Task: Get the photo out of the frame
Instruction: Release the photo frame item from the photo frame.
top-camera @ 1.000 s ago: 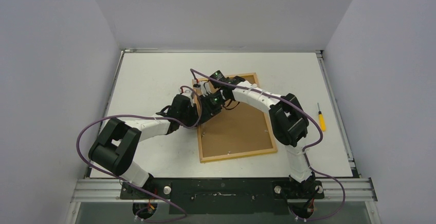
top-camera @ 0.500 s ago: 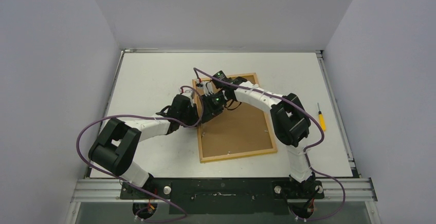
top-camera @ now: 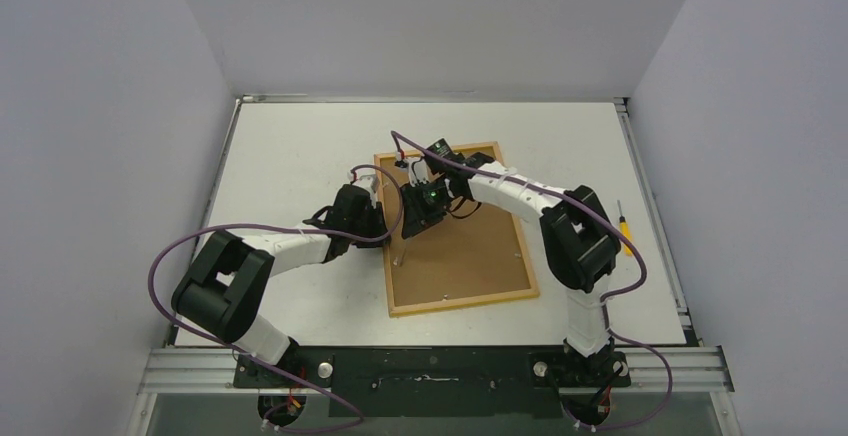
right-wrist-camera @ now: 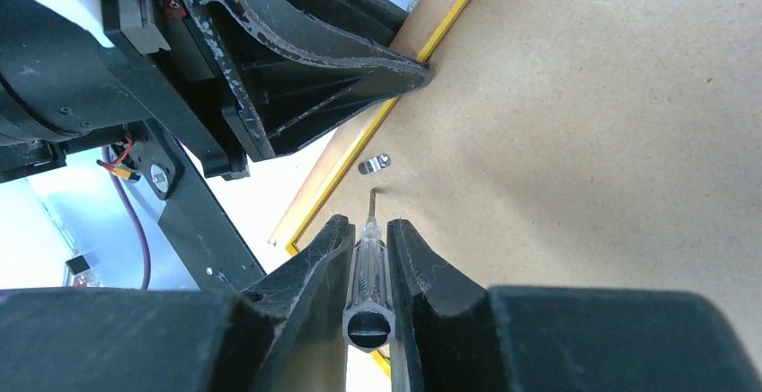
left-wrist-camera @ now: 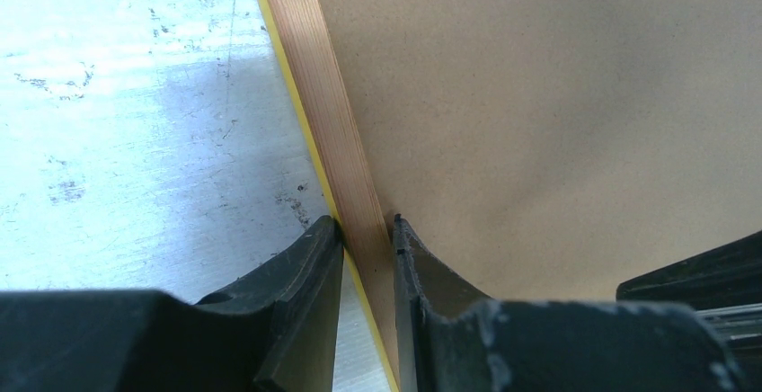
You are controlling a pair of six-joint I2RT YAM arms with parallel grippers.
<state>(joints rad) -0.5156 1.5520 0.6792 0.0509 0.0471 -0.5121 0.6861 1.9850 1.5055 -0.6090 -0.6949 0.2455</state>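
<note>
Top external view has the frame lying face down on the white table, roughly at its middle. Its brown fibreboard backing faces up and its long sides run slightly askew to the table edges. With the backing on top, the photo is out of sight.

Both arms reach inward and meet at the frame's far left part. The left gripper is clamped on the left side of the frame. In the left wrist view, one finger sits on the outside over the table. The other presses the inner side where the light wood rim meets the backing, and a thin yellow line of the front border runs along the rim's outer edge.

The right gripper is closed on a clear-handled screwdriver, which points away from the wrist with its thin shaft slanting down towards the backing. Its tip is just beside a small metal tab near the left rim. Whether the tip actually touches the board is hard to judge from this angle. The left gripper's dark fingers fill the upper left of the right wrist view, close to that tab.

A yellow-handled screwdriver lies on the table to the right, well apart from the frame and from both grippers.
</note>
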